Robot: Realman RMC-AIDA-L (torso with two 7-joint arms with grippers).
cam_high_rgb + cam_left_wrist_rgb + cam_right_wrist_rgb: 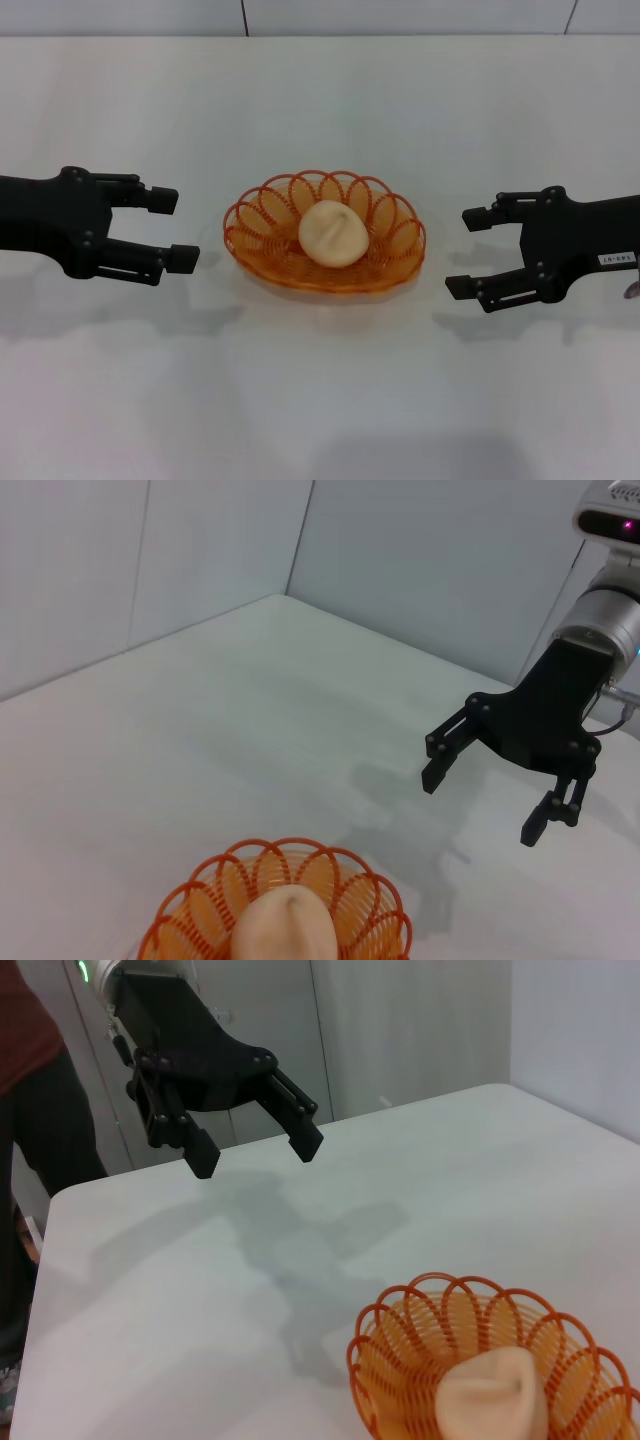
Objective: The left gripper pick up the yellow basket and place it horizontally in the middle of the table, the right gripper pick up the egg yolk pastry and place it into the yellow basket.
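You have the pastry (334,233) resting in the basket (262,236) at table (320,400) centre, so left gripper (180,229) at 9 o'clock and right gripper (462,252) at 3 o'clock sit spread apart, empty, task looks done.

Person (30,1100) in dark red top, dark trousers standing beyond table edge (partly cut off); grey wall panels (400,1030) behind.

Black claws (172,229), silver-white wrist segments

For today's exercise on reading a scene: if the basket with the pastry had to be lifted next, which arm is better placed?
Neither clearly. The left gripper and right gripper both hang open, level with the basket, one on each side, about equally far. The pastry already sits inside.
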